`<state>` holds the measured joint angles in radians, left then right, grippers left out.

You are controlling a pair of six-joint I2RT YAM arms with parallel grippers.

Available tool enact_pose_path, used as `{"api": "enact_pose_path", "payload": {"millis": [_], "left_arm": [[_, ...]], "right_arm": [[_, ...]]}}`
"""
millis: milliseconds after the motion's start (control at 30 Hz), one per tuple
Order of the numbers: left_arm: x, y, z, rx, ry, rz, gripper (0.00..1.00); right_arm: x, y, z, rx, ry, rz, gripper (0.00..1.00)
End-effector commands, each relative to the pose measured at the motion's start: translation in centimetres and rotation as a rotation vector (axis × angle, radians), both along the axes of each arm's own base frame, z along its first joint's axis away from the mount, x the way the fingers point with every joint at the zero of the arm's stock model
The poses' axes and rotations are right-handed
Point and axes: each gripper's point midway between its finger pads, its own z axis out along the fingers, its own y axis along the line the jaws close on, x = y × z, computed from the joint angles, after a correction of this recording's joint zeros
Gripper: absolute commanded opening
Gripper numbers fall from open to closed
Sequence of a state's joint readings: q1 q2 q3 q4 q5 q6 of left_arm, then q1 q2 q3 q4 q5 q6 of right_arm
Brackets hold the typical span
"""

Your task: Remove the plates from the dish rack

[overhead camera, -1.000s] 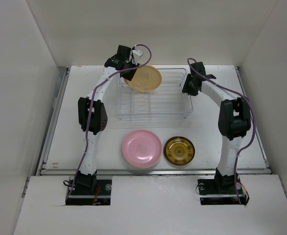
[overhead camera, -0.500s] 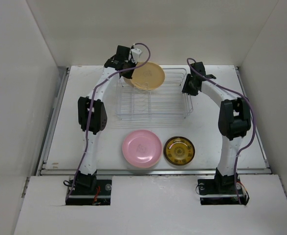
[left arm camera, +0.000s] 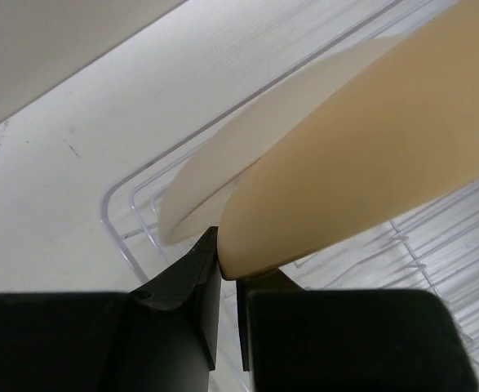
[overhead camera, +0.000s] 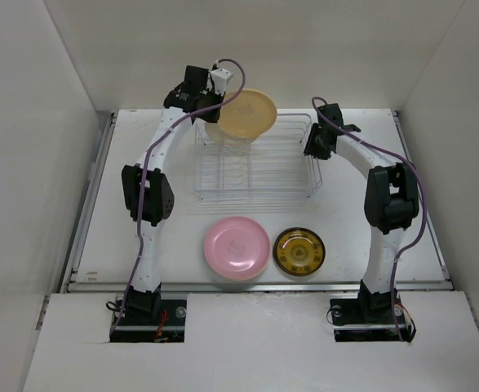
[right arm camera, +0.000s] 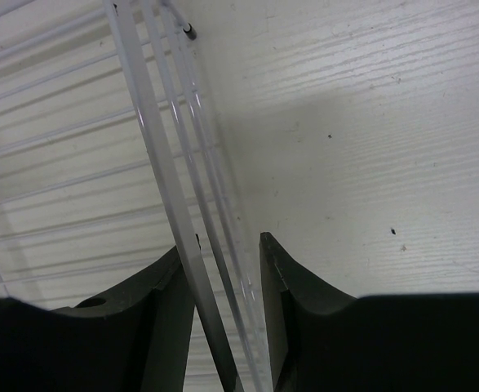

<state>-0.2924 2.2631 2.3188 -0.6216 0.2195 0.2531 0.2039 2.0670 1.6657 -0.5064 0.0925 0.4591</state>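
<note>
Right now, 2 plates lie flat on the table (overhead camera: 345, 220) just in front of the dish rack (overhead camera: 255, 189): a pink plate (overhead camera: 236, 247) and, beside it, a smaller amber-brown plate (overhead camera: 299, 251). They are out of the rack already.

The right gripper (right arm camera: 223, 245) is at the right side of the rack. Its jaws are part open around the thin wire wall there and do not clamp the rack.

Over the far left corner of the rack, the left gripper (left arm camera: 227, 265) pinches the edge of a pale yellow plate (overhead camera: 247, 113) and holds it up in the air, clear of the wires and tilted.

I think this plate is hard, stiff and quite light. It looks smooth, so it may slip. The rim is the only good place to grab, and a pinch on 1 small spot lets the plate swing, so slow moves are best. It could crack if it drops.

A cream shape (left arm camera: 239, 155) shows just behind the yellow plate, low at the rack's far left. It is likely 1 more plate, but most of it is hidden. I cannot tell if it stands between the prongs.
</note>
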Motion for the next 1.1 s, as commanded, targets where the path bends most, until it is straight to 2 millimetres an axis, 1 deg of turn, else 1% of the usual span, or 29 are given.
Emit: {"api": "enact_pose_path", "payload": {"millis": [0,33,67,100,167,233,300,333,367,400,433,467,500,533,567,600,633,667,700,733,767,800,867,900,933,967,1000,1033,1067], "left_arm": [[-3.6,-1.0,9.7,-0.108,-0.102,-0.073,0.0],[-3.7,-1.1,9.3,-0.102,-0.097,-0.087,0.0],[-4.1,-1.0,9.7,-0.102,-0.096,-0.087,0.0],[-4.4,-1.1,9.5,-0.111,-0.08,-0.089,0.0],[-5.1,-1.1,10.4,-0.121,-0.083,-0.102,0.0],[-6.1,-1.1,11.8,-0.135,-0.084,-0.105,0.0],[-7.6,-1.0,14.1,-0.152,-0.101,-0.124,0.0],[-9.0,-0.8,14.2,-0.15,-0.062,-0.131,0.0],[-10.3,-0.8,14.0,-0.14,-0.034,-0.177,0.0],[-11.5,-0.6,13.5,-0.119,0.0,-0.202,0.0],[-13.1,-0.5,13.0,-0.084,0.037,-0.236,0.0],[-15.6,0.3,10.5,-0.019,0.164,-0.254,0.0],[-16.9,1.2,9.5,0.066,0.19,-0.3,0.0],[-18.5,1.7,8.6,0.11,0.236,-0.331,0.0],[-21.4,2.9,6.2,0.158,0.381,-0.366,0.0],[-23.2,2.9,5.5,0.178,0.438,-0.417,0.0],[-24.7,3.6,5.1,0.211,0.469,-0.486,0.0],[-26.6,3.3,4.7,0.237,0.519,-0.542,0.0],[-28.5,3.8,3.2,0.265,0.61,-0.556,0.0],[-29.3,4.4,2.6,0.333,0.623,-0.57,0.0],[-30.2,4.7,2.4,0.368,0.625,-0.605,0.0],[-31.6,4.3,1.1,0.407,0.682,-0.644,0.0],[-32.7,4.3,0.3,0.462,0.712,-0.671,0.0],[-33.9,4.0,-0.6,0.505,0.747,-0.709,0.0],[-34.4,4.0,-1.1,0.537,0.762,-0.726,0.0],[-35.1,3.9,-2.2,0.605,0.79,-0.746,0.0],[-34.9,4.1,-2.4,0.626,0.794,-0.741,0.0],[-35.5,3.6,-3.2,0.662,0.798,-0.761,0.0],[-35.5,3.6,-3.6,0.694,0.804,-0.745,0.0]], "right_arm": [[-0.5,0.1,-0.2,-0.01,-0.003,0.016,0.41],[-0.7,0.0,-0.1,-0.01,-0.003,0.016,0.41],[-0.7,0.0,-0.1,-0.01,-0.003,0.016,0.41],[-0.7,0.0,-0.1,-0.01,-0.003,0.016,0.41],[-0.7,-0.1,-0.1,-0.017,-0.005,0.011,0.41],[-0.7,-0.1,-0.1,-0.017,-0.005,0.011,0.41],[-0.7,-0.1,-0.1,-0.017,-0.005,0.011,0.41],[-0.9,-0.2,-0.5,-0.019,0.004,0.011,0.41],[-0.9,-0.2,-0.5,-0.019,0.004,0.011,0.41],[-0.9,-0.1,-0.5,-0.013,0.005,0.004,0.41],[-1.1,-0.2,-0.4,-0.014,0.006,0.004,0.41],[-1.1,-0.2,-0.4,-0.014,0.006,0.004,0.41],[-1.4,-0.3,-0.3,-0.014,0.006,0.004,0.41],[-1.4,-0.3,-0.3,-0.014,0.006,0.004,0.41],[-1.6,-0.3,-0.2,-0.014,0.006,0.004,0.41],[-1.6,-0.3,0.3,-0.012,-0.003,0.004,0.41],[-1.6,-0.3,0.3,-0.012,-0.003,0.004,0.41],[-1.6,-0.3,0.7,-0.01,-0.012,0.004,0.41],[-1.9,-0.4,0.3,-0.012,-0.002,0.004,0.41],[-2.1,-0.4,0.2,-0.014,0.007,0.004,0.41],[-2.1,-0.4,0.2,-0.014,0.008,0.004,0.41],[-2.3,-0.5,0.3,-0.014,0.008,0.004,0.41],[-2.6,-0.7,-0.1,-0.023,0.016,-0.002,0.41],[-3.0,-0.3,0.0,-0.024,0.018,0.007,0.41],[-3.0,-0.3,0.0,-0.029,0.018,0.015,0.41],[-3.0,-0.5,0.1,-0.035,0.009,0.009,0.41],[-3.2,-0.6,-0.2,-0.037,0.018,0.009,0.41],[-3.3,-0.6,-0.2,-0.037,0.018,0.009,0.41],[-3.5,-0.6,-0.5,-0.039,0.027,0.009,0.41]]}}
